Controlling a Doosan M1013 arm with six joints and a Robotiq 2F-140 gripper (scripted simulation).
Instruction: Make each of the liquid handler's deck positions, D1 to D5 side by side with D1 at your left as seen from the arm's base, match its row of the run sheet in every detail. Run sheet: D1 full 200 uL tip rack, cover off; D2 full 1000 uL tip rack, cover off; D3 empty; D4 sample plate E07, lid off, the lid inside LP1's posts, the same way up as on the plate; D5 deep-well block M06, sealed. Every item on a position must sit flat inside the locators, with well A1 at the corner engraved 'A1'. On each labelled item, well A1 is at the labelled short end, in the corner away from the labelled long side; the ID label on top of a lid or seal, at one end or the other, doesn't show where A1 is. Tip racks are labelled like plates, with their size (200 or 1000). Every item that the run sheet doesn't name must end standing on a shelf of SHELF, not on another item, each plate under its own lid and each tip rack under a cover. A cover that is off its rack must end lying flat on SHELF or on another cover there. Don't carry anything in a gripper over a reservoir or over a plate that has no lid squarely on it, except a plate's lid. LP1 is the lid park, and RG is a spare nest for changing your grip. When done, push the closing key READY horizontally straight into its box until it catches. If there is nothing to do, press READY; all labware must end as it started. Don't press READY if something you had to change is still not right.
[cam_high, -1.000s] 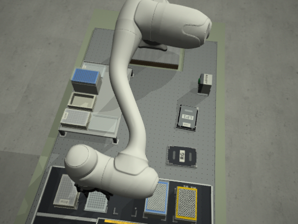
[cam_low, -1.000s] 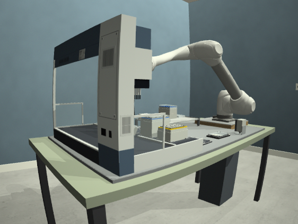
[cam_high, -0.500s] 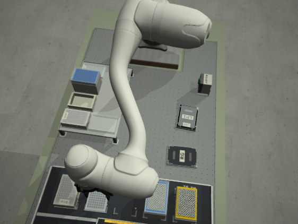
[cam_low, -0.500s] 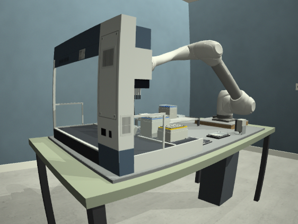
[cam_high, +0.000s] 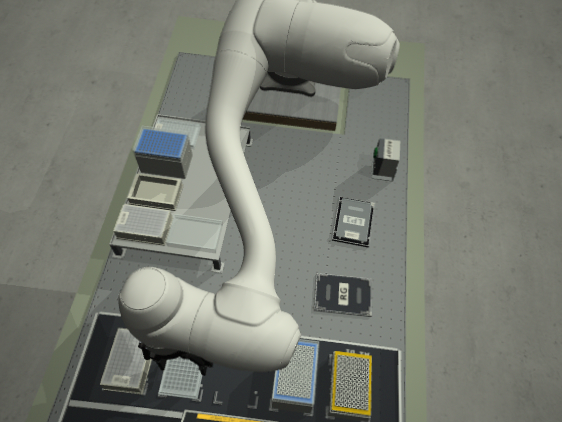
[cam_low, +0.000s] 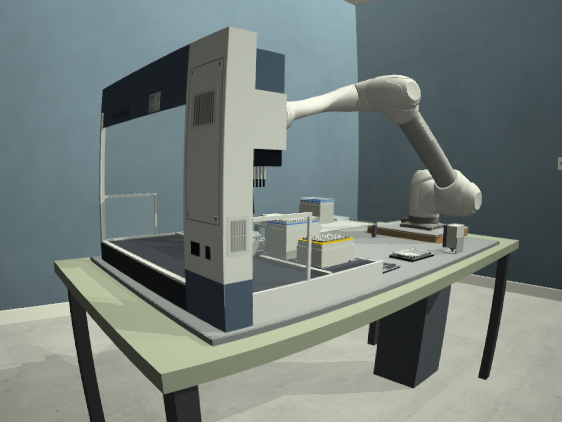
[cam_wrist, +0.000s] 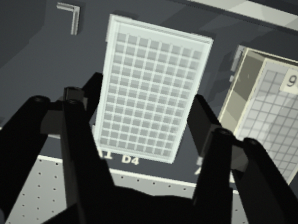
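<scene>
My gripper (cam_wrist: 146, 97) is shut on the long sides of a clear sample plate (cam_wrist: 152, 92) with no lid, over deck position D4 (cam_wrist: 130, 160). I cannot tell whether the plate rests on the deck or hangs just above it. In the top view the plate (cam_high: 180, 377) shows below the wrist, and the gripper (cam_high: 172, 360) is mostly hidden by the arm. The sealed deep-well block (cam_high: 122, 367) stands beside it on D5, also in the wrist view (cam_wrist: 265, 105). A lid lies in LP1 (cam_high: 353, 220). A blue-rimmed tip rack (cam_high: 296, 372) and a yellow-rimmed tip rack (cam_high: 352, 382) stand uncovered.
SHELF holds a blue-topped covered rack (cam_high: 162, 150), an open tray (cam_high: 155, 191), a labelled plate (cam_high: 142, 223) and a flat clear cover (cam_high: 195, 232). The RG nest (cam_high: 343, 294) and the READY box (cam_high: 386, 157) stand to the right. The liquid handler's gantry (cam_low: 220, 165) rises over the deck.
</scene>
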